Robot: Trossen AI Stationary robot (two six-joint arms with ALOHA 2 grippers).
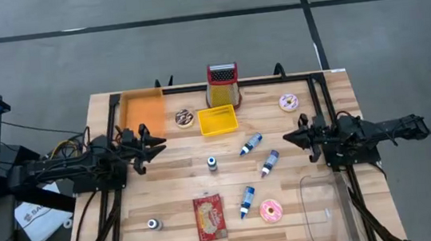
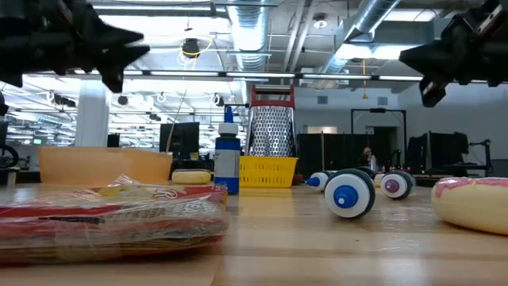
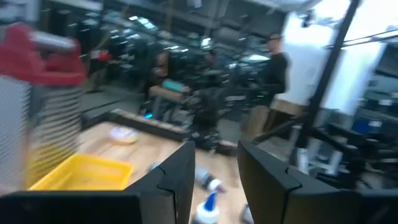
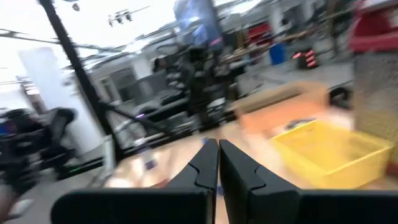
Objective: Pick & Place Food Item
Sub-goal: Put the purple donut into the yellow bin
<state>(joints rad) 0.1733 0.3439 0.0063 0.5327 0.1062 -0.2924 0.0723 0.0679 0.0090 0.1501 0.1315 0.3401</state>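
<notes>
You are at the very start: nothing has been picked up, and both arms hang above the tabletop at its side edges. The food items lie untouched. A chocolate doughnut (image 1: 185,118) sits near the far edge beside the yellow basket (image 1: 217,120), a pink doughnut (image 1: 289,102) lies near the far right corner, and a second pink doughnut (image 1: 271,210) rests toward the near edge next to the clear tub (image 1: 327,213). A wrapped snack packet (image 1: 209,217) lies close to the near edge at the middle.

Your left gripper (image 1: 156,147) hovers by the left edge, near the orange bin (image 1: 142,110). Its fingers (image 3: 177,177) stand partly apart with a clear gap and hold nothing. Your right gripper (image 1: 288,137) hovers by the right edge with its fingers (image 4: 205,163) pressed together, also empty.

Next, I judge you need to choose one item, open the nearer gripper wide and bring it down squarely over that item. The small bottles (image 1: 251,143) scattered mid-table could roll if brushed.
</notes>
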